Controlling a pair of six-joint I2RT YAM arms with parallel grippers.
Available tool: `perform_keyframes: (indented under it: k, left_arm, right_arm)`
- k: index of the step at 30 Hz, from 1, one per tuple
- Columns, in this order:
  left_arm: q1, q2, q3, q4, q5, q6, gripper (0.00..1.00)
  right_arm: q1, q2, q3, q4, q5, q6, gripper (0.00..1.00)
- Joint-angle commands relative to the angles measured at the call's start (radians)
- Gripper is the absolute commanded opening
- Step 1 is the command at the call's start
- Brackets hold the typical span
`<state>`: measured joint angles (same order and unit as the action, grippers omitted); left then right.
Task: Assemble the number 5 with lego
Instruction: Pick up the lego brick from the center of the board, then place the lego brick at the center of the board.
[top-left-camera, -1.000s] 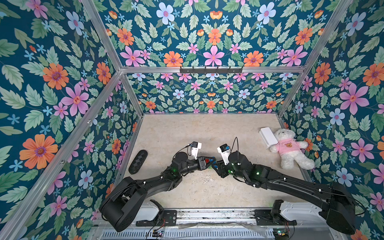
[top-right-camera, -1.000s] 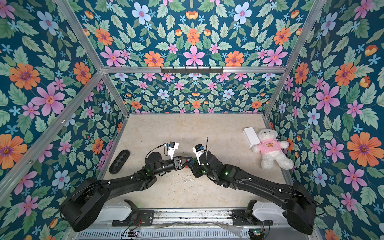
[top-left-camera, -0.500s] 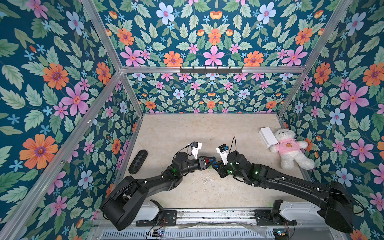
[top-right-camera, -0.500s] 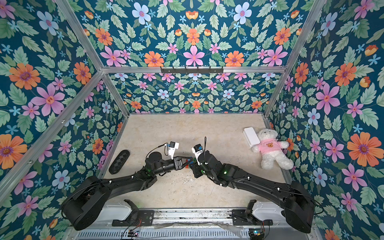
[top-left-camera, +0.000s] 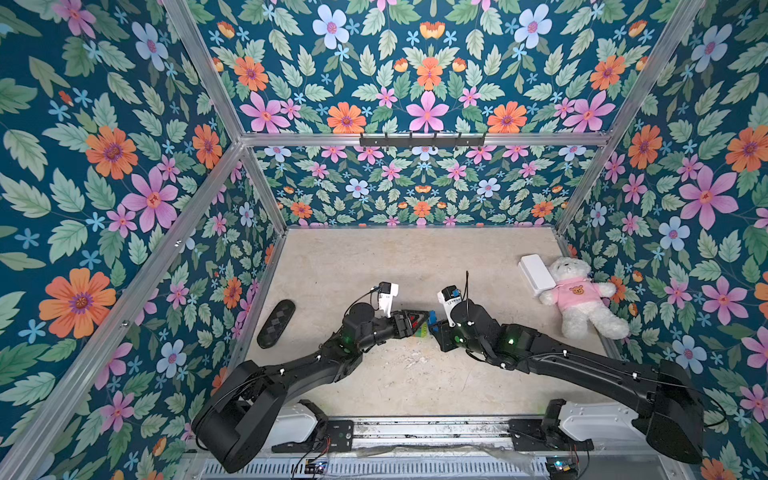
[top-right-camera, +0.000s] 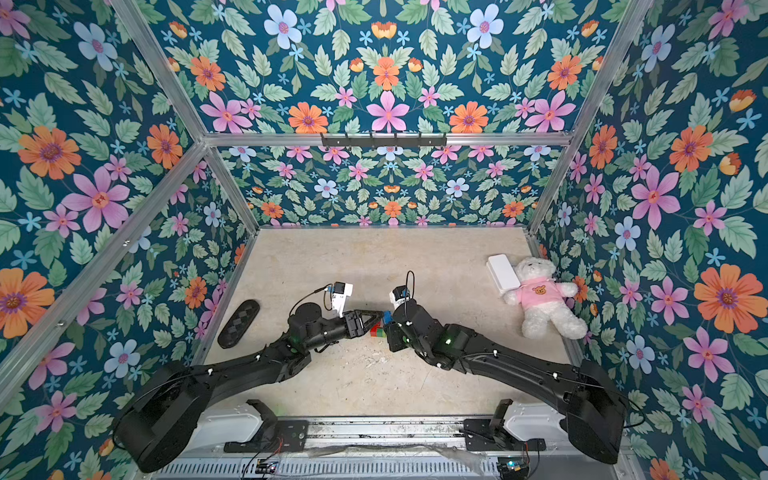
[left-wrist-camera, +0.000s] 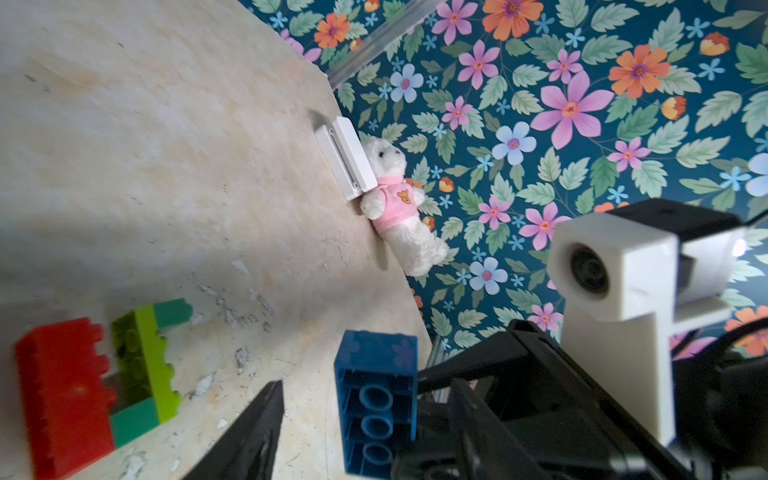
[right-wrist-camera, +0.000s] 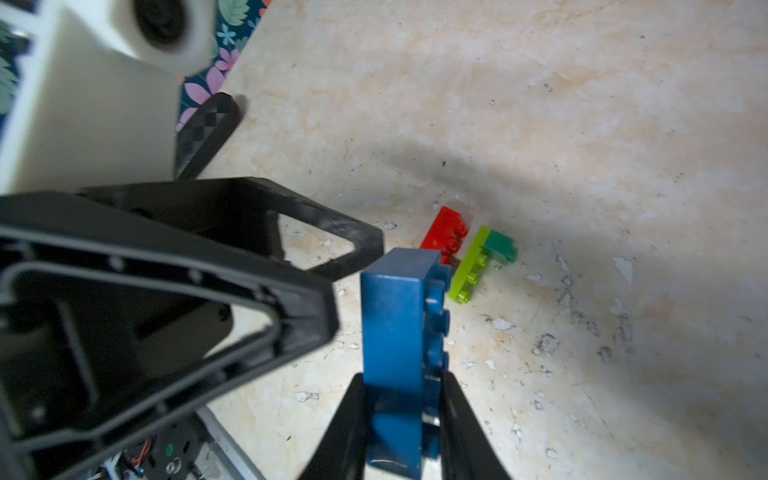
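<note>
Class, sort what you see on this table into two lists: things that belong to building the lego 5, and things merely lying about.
Belongs to the job:
blue brick
red brick
lime-green brick
two dark-green bricks

Lying about:
teddy
white box
black oval pad

No words, numbers or brand names can be read anywhere. The one sign is a small orange bear face (top-left-camera: 576, 289) on the teddy's (top-left-camera: 582, 309) pink shirt, at three o'clock on the table (top-left-camera: 374, 257).
</note>
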<state>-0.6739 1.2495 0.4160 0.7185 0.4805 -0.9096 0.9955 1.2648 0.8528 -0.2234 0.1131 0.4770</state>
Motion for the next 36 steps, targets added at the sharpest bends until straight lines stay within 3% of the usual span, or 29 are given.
perform_keyframes:
  k: [1, 6, 9, 13, 19, 36]
  left_arm:
    - [0.004, -0.026, 0.008, -0.177, -0.144, 0.057, 0.58]
    - [0.004, 0.017, 0.059, -0.348, -0.214, 0.078, 0.5]
    - [0.004, 0.072, 0.103, -0.374, -0.208, 0.063, 0.5]
    - [0.002, 0.145, 0.208, -0.467, -0.221, 0.055, 0.6]
    - [0.001, 0.244, 0.338, -0.576, -0.218, 0.043, 0.57]
    - [0.001, 0.435, 0.483, -0.591, -0.156, -0.033, 0.55]
  right_arm:
    - [-0.03, 0.015, 0.001, -0.077, 0.024, 0.062, 0.21]
    - [-0.099, 0.03, -0.035, -0.062, -0.037, 0.092, 0.21]
    - [-0.127, 0.054, -0.045, -0.054, -0.064, 0.093, 0.21]
    - [-0.165, 0.103, -0.053, -0.03, -0.121, 0.104, 0.21]
    - [-0.196, 0.18, -0.039, 0.004, -0.185, 0.112, 0.2]
    - [-0.215, 0.3, -0.02, 0.077, -0.242, 0.135, 0.2]
